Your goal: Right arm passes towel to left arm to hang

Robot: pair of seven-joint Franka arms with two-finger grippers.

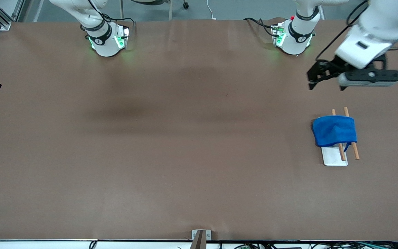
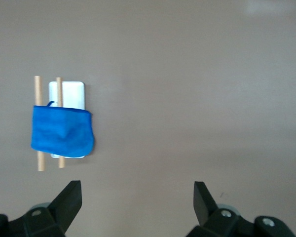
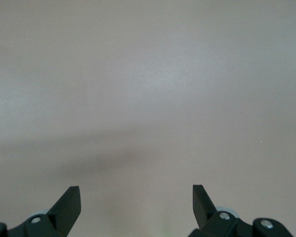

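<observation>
The right tool (image 3: 136, 205), fingers spread, hangs over brown table (image 3: 148, 89).

A wide brown table (image 1: 171, 145) is carrying 1 small white base plate (image 1: 333, 157), which is lying flat toward the left arm's end. The 2 robot bases (image 1: 107, 39) are standing along the edge farthest from the front camera.

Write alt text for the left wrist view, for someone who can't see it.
A blue towel hangs draped over two wooden rods above a white base on a bare brown table. The left end effector hovers open above the table beside the rack, its two black fingertips spread wide and holding nothing.
</observation>
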